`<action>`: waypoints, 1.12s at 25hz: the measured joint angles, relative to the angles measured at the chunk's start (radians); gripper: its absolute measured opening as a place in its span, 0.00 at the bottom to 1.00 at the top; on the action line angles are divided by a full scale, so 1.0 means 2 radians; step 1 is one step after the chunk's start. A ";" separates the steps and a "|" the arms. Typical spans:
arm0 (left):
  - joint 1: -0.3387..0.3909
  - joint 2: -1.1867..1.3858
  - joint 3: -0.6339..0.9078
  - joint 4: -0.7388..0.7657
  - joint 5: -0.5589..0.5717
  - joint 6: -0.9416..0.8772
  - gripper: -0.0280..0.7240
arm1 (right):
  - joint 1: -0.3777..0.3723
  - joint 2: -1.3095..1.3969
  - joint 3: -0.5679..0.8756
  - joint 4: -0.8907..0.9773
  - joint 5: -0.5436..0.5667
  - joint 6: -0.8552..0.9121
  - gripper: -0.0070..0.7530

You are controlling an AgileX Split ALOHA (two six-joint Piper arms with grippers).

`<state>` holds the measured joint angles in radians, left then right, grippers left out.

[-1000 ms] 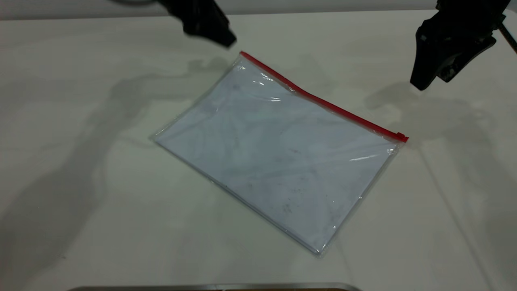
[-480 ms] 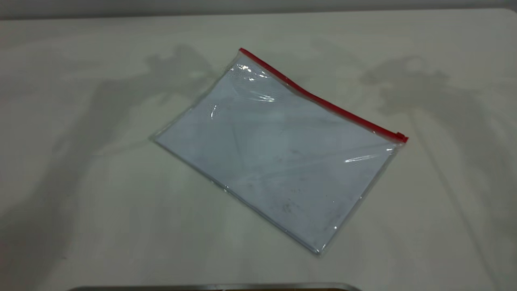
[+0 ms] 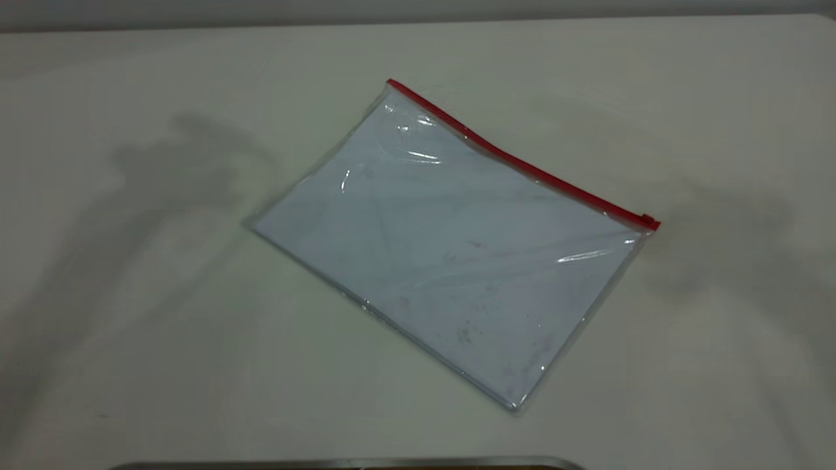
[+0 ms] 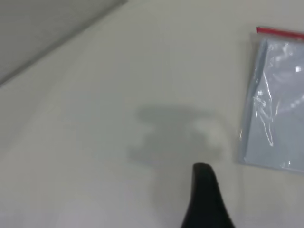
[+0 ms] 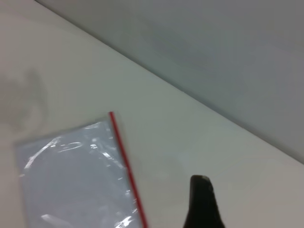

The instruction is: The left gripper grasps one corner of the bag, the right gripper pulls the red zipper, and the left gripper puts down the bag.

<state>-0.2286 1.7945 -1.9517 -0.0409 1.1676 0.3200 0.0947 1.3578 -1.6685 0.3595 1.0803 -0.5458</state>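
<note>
Both claws hang away from the bag (image 3: pixel 450 248); I cannot tell their opening. Next, keep both claws moving up and away, leaving the bag lying.

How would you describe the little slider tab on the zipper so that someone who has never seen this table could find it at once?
On the pale table lies one flat clear bag, set at a slant. Follow the red zipper along its far long edge to the end at the exterior view's right. There the slider tab sits as a small raised red block, thicker than the thin strip.
</note>
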 joint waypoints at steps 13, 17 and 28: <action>0.000 -0.148 0.082 0.003 0.000 -0.095 0.81 | 0.000 -0.271 0.145 0.004 0.077 0.056 0.74; 0.000 -0.249 0.186 0.003 0.000 -0.110 0.81 | 0.000 -0.384 0.235 0.005 0.077 0.059 0.74; -0.001 -0.540 0.452 0.003 0.000 -0.115 0.81 | 0.000 -0.611 0.468 -0.014 0.077 0.072 0.74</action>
<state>-0.2296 0.7144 -1.0487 -0.0358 1.1676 0.0903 0.0947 0.1365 -0.7334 0.3320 1.2350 -0.4010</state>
